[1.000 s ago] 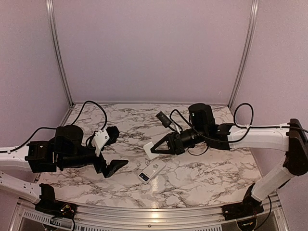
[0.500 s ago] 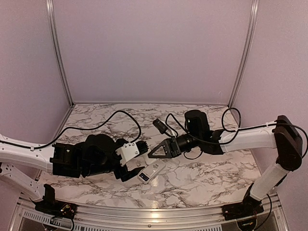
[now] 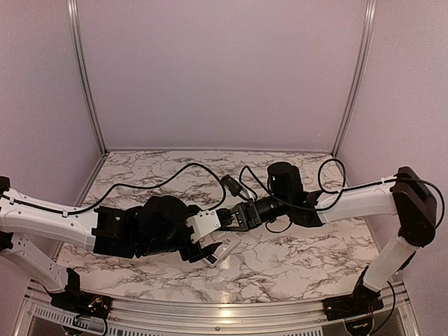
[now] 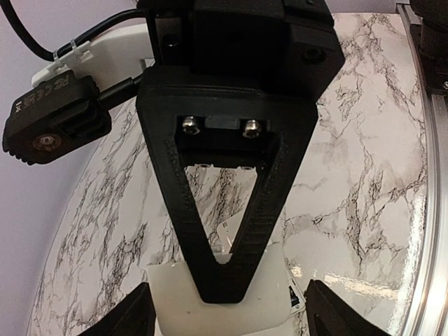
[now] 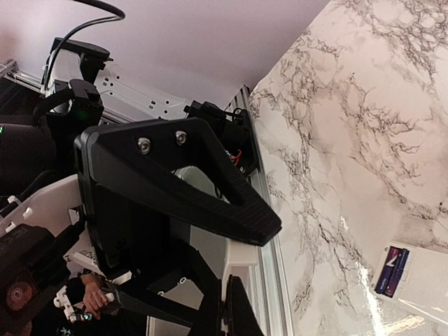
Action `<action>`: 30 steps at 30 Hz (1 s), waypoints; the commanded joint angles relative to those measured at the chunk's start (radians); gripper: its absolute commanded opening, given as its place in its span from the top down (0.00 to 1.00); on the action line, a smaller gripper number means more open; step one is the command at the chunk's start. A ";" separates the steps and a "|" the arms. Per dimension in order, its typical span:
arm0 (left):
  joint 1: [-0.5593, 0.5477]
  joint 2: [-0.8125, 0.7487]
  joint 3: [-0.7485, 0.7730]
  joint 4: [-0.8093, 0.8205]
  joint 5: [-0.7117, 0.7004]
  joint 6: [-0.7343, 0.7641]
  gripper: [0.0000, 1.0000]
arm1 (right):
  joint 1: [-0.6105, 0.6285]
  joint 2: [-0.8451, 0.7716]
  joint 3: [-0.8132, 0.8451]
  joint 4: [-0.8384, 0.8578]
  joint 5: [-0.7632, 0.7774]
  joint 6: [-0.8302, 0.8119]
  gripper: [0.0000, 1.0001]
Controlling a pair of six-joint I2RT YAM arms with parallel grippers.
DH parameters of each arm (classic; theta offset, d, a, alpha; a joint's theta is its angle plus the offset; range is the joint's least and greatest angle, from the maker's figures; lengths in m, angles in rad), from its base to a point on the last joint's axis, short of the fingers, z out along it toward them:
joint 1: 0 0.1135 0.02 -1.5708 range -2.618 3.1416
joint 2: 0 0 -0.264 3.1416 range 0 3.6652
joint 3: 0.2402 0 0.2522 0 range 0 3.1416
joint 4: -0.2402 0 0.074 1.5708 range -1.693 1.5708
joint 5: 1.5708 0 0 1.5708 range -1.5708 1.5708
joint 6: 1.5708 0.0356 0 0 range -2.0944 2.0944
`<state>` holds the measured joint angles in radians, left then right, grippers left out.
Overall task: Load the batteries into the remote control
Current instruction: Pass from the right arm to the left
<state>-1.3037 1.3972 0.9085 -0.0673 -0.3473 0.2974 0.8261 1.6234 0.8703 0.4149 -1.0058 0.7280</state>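
Step, as judged: passing a white piece from the right pincer to the left, above the remote control [image 3: 221,250], which lies flat on the marble worktop [image 3: 301,259], front centre | left pincer [image 4: 227,313] wide, fingers either side of the white piece (contact unclear) | right pincer [image 4: 218,287] closed, tip holding the white piece | batteries not visible | Next likely: close the left pincer gently on the white piece, then open the right.

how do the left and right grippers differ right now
The left gripper has its jaws spread apart; the right gripper is shut. The right gripper pinches a white flat piece at its tip, while the left gripper holds nothing. The left gripper reaches in from the left, the right gripper from the right. Both are black and meet tip to tip near the remote control.
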 commanded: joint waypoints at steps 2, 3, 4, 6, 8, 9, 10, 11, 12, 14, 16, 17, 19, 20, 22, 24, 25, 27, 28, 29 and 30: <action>-0.006 0.019 0.030 0.004 0.004 0.018 0.40 | -0.006 0.017 -0.003 0.050 -0.019 0.036 1.00; -0.006 0.020 0.029 0.006 -0.002 0.021 0.45 | -0.007 0.020 -0.006 0.062 -0.023 0.045 1.00; -0.006 0.021 0.030 0.006 -0.010 0.023 0.47 | -0.007 0.022 -0.008 0.072 -0.026 0.052 1.00; -0.008 0.023 0.030 0.004 -0.019 0.027 0.50 | -0.007 0.025 -0.009 0.079 -0.025 0.059 1.00; -0.009 0.024 0.032 0.002 -0.024 0.031 0.50 | -0.007 0.028 -0.008 0.081 -0.027 0.065 1.00; -0.011 0.027 0.032 0.003 -0.032 0.032 0.48 | -0.007 0.030 -0.007 0.085 -0.028 0.068 1.00; -0.015 0.029 0.033 0.003 -0.044 0.034 0.46 | -0.007 0.030 -0.006 0.087 -0.028 0.071 1.00; -0.015 0.032 0.034 0.000 -0.051 0.035 0.45 | -0.007 0.031 -0.006 0.086 -0.028 0.071 1.00; -0.016 0.033 0.036 -0.002 -0.053 0.035 0.48 | -0.007 0.031 -0.005 0.085 -0.029 0.071 1.00; -0.015 0.033 0.039 -0.004 -0.056 0.027 0.57 | -0.008 0.031 -0.003 0.083 -0.030 0.070 1.00; -0.015 0.028 0.041 -0.011 -0.052 0.010 0.63 | -0.015 0.031 0.000 0.072 -0.030 0.063 0.92; -0.015 0.023 0.040 -0.016 -0.046 -0.007 0.64 | -0.023 0.030 -0.001 0.067 -0.028 0.060 0.84; -0.012 0.013 0.034 -0.030 -0.033 -0.043 0.66 | -0.049 0.028 -0.005 0.054 -0.028 0.057 0.70; -0.009 0.008 0.030 -0.039 -0.026 -0.068 0.66 | -0.068 0.023 -0.010 0.049 -0.028 0.055 0.64; -0.002 -0.004 0.014 -0.054 -0.005 -0.129 0.67 | -0.108 0.010 -0.018 0.024 -0.021 0.027 0.58; 0.009 -0.019 -0.014 -0.051 0.041 -0.198 0.67 | -0.150 -0.003 -0.020 -0.034 0.010 -0.030 0.56; 0.016 -0.025 -0.030 -0.049 0.059 -0.241 0.67 | -0.170 -0.005 -0.013 -0.086 0.039 -0.071 0.56; 0.034 -0.033 -0.065 -0.045 0.092 -0.343 0.67 | -0.194 -0.003 -0.007 -0.163 0.096 -0.139 0.56; 0.041 -0.035 -0.082 -0.040 0.104 -0.382 0.67 | -0.201 0.004 0.001 -0.201 0.128 -0.175 0.56; 0.052 -0.038 -0.099 -0.031 0.119 -0.419 0.67 | -0.207 0.011 0.012 -0.242 0.167 -0.209 0.55; 0.061 -0.039 -0.117 -0.017 0.136 -0.454 0.67 | -0.208 0.018 0.015 -0.266 0.204 -0.235 0.56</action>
<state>-1.2755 1.3792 0.8543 -0.0875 -0.2928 0.0414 0.6342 1.6375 0.8547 0.3199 -0.9432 0.6495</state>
